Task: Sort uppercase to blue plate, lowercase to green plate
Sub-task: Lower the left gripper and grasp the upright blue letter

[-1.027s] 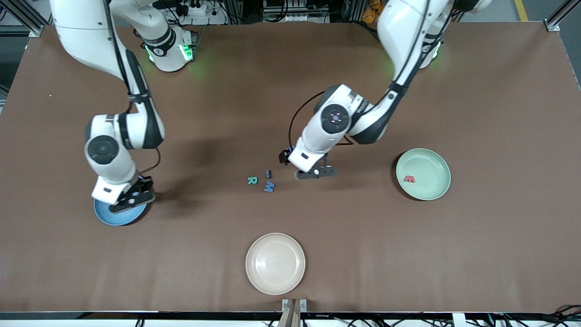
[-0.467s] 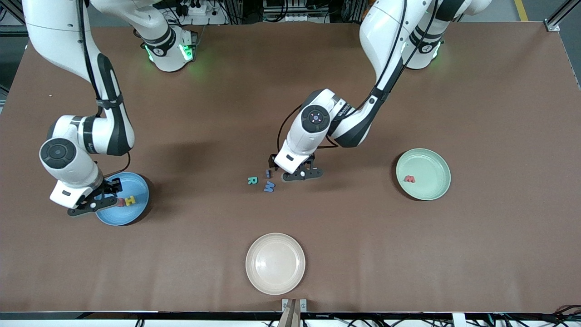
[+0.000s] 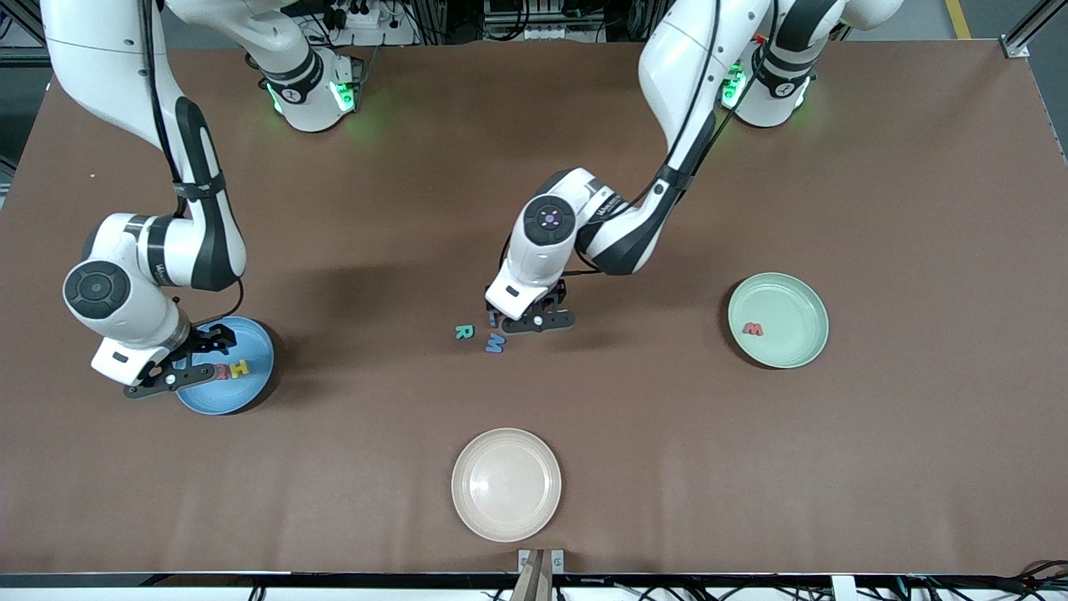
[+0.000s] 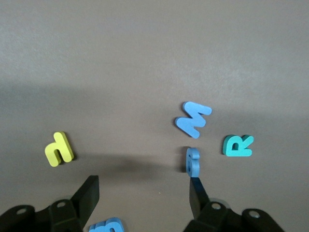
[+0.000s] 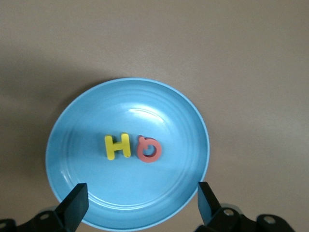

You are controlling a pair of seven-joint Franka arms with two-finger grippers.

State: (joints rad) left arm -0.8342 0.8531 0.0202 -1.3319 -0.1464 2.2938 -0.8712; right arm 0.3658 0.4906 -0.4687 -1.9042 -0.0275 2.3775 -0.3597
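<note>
Over the loose letters, the left gripper point(image 3: 534, 320) hangs wide and empty. The lowercase i point(image 4: 192, 161), seemingly on edge, lies just beside one fingertip point(image 4: 197, 189), at 12 o'clock from the M point(image 4: 193, 119). The right gripper point(image 3: 173, 376), also wide, waits over the blue plate point(image 3: 250, 389).

This is a robotics lab, not a home or a shop. Two white Franka arms stand bolted at one edge of a wide tabletop point(image 3: 918, 209) covered in plain brown matting, their bases ringed with green status lights point(image 3: 338, 93). Aluminium framing point(image 3: 1030, 25) brackets the corners, and bundled cables and power strips point(image 3: 359, 15) crowd the strip by the bases. More cabling runs along the edge nearest the front camera.
</note>
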